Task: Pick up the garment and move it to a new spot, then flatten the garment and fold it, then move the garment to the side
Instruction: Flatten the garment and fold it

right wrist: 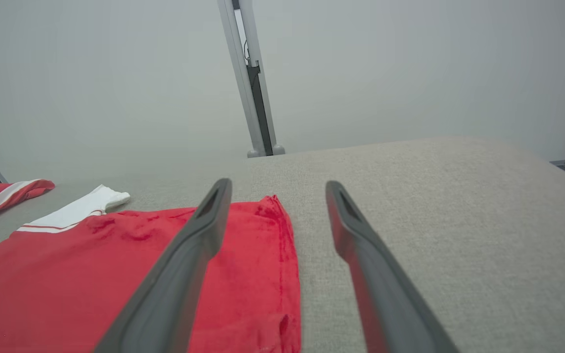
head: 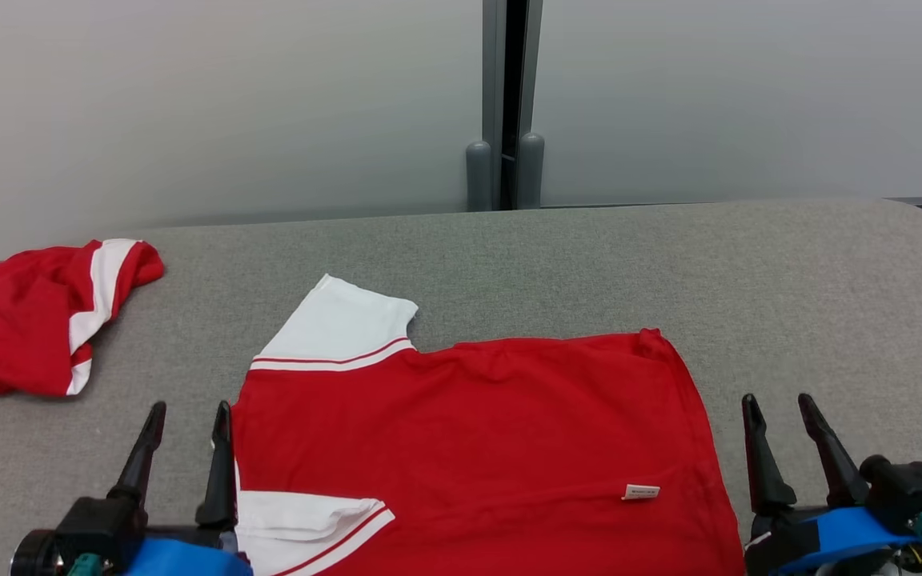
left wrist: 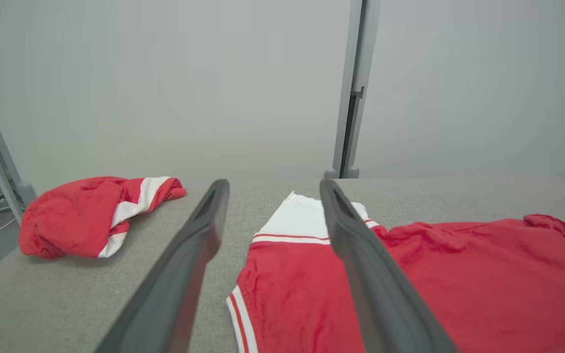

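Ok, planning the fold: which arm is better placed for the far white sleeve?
Probably left: the left gripper is open beside the shirt's sleeve side, white sleeve ahead; the right gripper sits by the hem.

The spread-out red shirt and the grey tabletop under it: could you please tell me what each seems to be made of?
Red shirt: likely a soft knit fabric, matte; it lies limp with shallow creases and a fuzzy surface.
Grey tabletop: seemingly a woven textile covering, matte, with a fine speckled weave; its core is hidden.
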{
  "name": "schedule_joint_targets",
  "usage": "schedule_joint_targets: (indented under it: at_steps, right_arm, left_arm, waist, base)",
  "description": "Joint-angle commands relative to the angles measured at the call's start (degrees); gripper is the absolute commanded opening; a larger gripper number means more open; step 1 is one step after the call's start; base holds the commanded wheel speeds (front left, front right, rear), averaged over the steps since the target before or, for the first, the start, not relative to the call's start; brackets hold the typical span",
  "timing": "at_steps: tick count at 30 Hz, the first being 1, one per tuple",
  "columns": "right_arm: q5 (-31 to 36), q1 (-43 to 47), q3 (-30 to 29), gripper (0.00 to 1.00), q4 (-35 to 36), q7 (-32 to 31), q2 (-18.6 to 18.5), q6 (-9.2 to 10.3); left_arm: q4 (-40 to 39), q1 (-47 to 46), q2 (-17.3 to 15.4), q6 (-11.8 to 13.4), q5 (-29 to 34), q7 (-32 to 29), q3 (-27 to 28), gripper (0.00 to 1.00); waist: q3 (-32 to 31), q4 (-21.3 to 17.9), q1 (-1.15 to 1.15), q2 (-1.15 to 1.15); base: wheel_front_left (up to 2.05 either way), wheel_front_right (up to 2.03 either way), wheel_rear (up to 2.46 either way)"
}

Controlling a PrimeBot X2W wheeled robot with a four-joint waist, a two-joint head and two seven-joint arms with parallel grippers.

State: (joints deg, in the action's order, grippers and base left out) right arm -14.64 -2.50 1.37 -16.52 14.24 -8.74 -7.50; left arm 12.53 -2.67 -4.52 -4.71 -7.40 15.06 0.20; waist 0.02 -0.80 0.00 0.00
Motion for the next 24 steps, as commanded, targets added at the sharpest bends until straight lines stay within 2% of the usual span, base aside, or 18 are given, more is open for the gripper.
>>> schedule_joint_targets:
  at_steps: [1, 13, 24]
  right_arm:
    - [0.3, -0.8, 0.1, 1.0, 0.3, 0.4, 0.7, 0.02]
    - [2.8, -6.1, -1.7, 1.0, 4.9, 1.0, 4.4, 0.02]
    - [4.2, -6.6, -1.4, 1.0, 2.9, 1.0, 5.4, 0.02]
  left_arm:
    - [-0.4, -1.3, 0.1, -0.1, 0.4, 0.2, 0.3, 1.0]
    - [-0.6, -7.5, 0.7, -0.3, 1.6, 0.2, 2.9, 1.0]
    - [3.5, -8.6, 0.8, -0.7, 2.6, 0.2, 4.7, 1.0]
  waist:
    - [0.3, -0.2, 0.0, 0.0]
    - [3.4, -1.8, 0.0, 0.0]
    - [4.2, -1.8, 0.0, 0.0]
  base:
    - [0.0, 0.0, 0.0]
    - [0.0, 0.0, 0.0]
    - [0.0, 0.0, 0.0]
